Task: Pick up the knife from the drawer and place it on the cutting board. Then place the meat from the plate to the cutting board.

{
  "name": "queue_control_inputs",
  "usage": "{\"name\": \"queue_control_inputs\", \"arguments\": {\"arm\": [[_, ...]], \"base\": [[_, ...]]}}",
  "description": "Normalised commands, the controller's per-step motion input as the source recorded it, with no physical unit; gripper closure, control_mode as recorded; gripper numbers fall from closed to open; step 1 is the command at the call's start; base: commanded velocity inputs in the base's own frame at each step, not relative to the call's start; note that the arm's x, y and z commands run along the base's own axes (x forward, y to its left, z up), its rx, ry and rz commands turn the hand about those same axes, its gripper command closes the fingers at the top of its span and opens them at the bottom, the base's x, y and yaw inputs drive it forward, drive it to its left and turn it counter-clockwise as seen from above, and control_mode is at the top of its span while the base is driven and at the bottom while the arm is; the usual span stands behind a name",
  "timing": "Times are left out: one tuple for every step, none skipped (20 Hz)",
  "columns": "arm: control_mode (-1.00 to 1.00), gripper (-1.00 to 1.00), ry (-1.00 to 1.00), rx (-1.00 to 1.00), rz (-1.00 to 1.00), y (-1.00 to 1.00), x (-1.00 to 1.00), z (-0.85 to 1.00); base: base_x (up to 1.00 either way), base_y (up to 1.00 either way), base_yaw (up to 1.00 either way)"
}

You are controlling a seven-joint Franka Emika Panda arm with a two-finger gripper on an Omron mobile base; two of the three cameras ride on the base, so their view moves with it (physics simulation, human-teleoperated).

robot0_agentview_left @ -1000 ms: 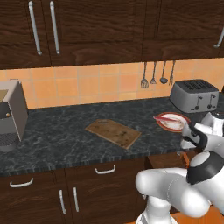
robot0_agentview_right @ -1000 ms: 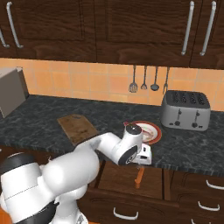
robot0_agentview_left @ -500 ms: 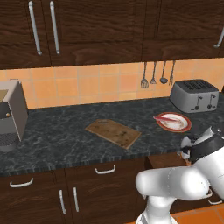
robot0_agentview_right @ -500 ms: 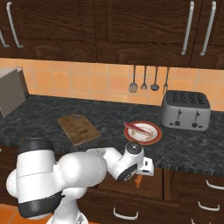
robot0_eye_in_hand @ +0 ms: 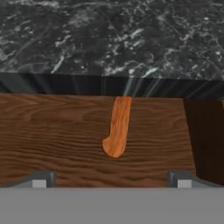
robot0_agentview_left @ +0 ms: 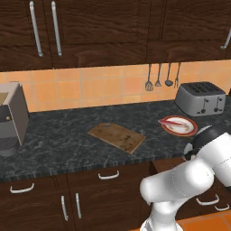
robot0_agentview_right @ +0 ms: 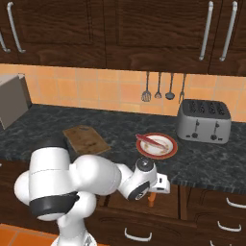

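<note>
While the knife (robot0_eye_in_hand: 117, 127) lies on the wooden floor of the open drawer (robot0_eye_in_hand: 57, 135), its orange handle protrudes from beneath the dark counter (robot0_eye_in_hand: 109, 39) edge. Above it hangs the gripper (robot0_eye_in_hand: 112, 180), jaws spread fully and empty. On the counter sit the cutting board (robot0_agentview_left: 117, 136) and, well apart, the plate (robot0_agentview_right: 169, 149) bearing the meat (robot0_agentview_right: 151, 143).

Kitchen: dark cabinets (robot0_agentview_left: 90, 27), granite counter (robot0_agentview_left: 67, 135), toaster (robot0_agentview_right: 203, 121), hanging utensils (robot0_agentview_right: 158, 89).
</note>
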Motion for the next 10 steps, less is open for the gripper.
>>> {"name": "queue_control_inputs", "arguments": {"arm": [[-1.00, -1.00, 0.00, 0.00, -0.01, -0.01, 0.00, -0.17], [-1.00, -1.00, 0.00, 0.00, 0.00, -0.01, 0.00, -0.19], [-1.00, -1.00, 0.00, 0.00, 0.00, 0.00, 0.00, -0.20], [-1.00, -1.00, 0.00, 0.00, 0.00, -0.01, 0.03, -0.20], [-1.00, -1.00, 0.00, 0.00, 0.00, -0.01, 0.06, -0.21], [-1.00, -1.00, 0.00, 0.00, 0.00, -0.04, 0.08, -0.22], [-1.00, -1.00, 0.00, 0.00, 0.00, -0.12, 0.00, -0.24], [-1.00, -1.00, 0.00, 0.00, 0.00, -0.10, 0.00, -0.27], [-1.00, -1.00, 0.00, 0.00, 0.00, -0.19, 0.10, -0.25], [-1.00, -1.00, 0.00, 0.00, 0.00, -0.19, 0.09, -0.26]], "base": [[0.00, 0.00, 0.00], [0.00, 0.00, 0.00], [0.00, 0.00, 0.00], [0.00, 0.00, 0.00], [0.00, 0.00, 0.00], [0.00, 0.00, 0.00], [0.00, 0.00, 0.00], [0.00, 0.00, 0.00], [0.00, 0.00, 0.00], [0.00, 0.00, 0.00]]}}
